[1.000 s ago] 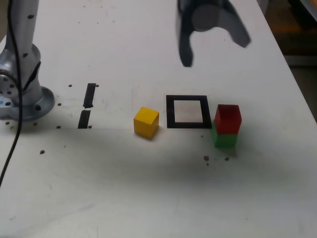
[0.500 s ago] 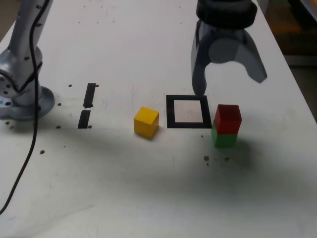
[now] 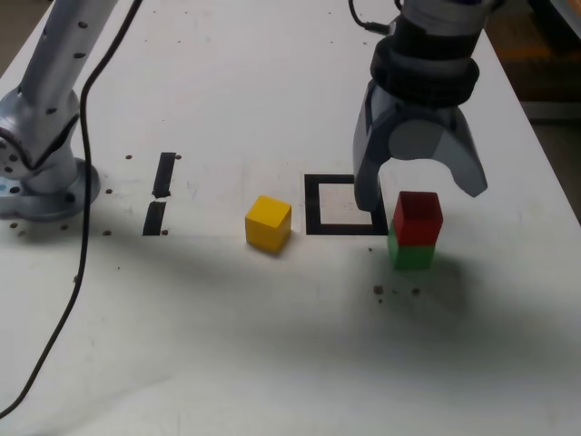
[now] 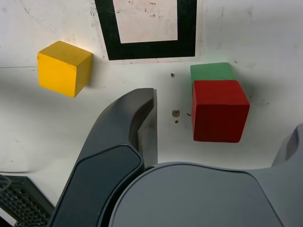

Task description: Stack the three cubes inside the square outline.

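The red cube (image 3: 418,216) sits on top of the green cube (image 3: 413,255), just off the square outline (image 3: 312,205) on the exterior view's right. On the other side of the outline the yellow cube (image 3: 269,222) stands alone. The outline's white inside holds nothing. My gripper (image 3: 419,182) hangs open directly over the red cube, its jaws spread wider than the cube and not touching it. In the wrist view the red cube (image 4: 219,111) lies between one dark finger (image 4: 142,123) and the other at the picture's edge, with the green cube (image 4: 212,72), the yellow cube (image 4: 64,67) and the outline (image 4: 106,33) beyond.
Two short black tape strips (image 3: 163,174) (image 3: 154,218) lie at the exterior view's left. The arm's base (image 3: 45,177) stands at the far left, and a black cable (image 3: 77,245) trails from it across the table. The table's edge (image 3: 545,145) runs along the right.
The gripper has come down from high at the back and moved toward the red and green stack. Its jaws stayed open. No cube has moved.
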Motion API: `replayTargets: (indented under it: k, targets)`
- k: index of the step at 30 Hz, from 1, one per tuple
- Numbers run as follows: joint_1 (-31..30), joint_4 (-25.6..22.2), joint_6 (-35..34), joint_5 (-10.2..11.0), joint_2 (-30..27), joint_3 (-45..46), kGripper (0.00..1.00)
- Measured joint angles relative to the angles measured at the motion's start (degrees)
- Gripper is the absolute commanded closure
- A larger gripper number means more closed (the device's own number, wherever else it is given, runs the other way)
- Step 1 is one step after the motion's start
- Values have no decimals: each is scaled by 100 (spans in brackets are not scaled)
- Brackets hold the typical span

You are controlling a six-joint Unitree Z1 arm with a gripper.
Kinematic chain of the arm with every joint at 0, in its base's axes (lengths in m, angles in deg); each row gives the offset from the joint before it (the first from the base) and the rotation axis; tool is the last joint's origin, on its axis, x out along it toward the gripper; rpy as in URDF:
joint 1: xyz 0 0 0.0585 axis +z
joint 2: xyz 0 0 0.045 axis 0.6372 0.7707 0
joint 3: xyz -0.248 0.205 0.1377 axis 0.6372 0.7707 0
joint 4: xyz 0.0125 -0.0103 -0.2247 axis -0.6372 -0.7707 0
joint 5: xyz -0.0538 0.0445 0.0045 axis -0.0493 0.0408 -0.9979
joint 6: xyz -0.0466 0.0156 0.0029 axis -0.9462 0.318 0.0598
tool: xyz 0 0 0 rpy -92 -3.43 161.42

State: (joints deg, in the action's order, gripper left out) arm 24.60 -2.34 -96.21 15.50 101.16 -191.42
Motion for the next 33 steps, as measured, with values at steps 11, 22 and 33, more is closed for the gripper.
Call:
replayTargets:
  k: [11, 22, 33]
  targets:
    - [-56, 243, 0, 11, 330, -9, 5]
    - [-113, 408, 0, -2, 539, 28, 11]
    - [-129, 537, -108, -27, 547, 179, 60]
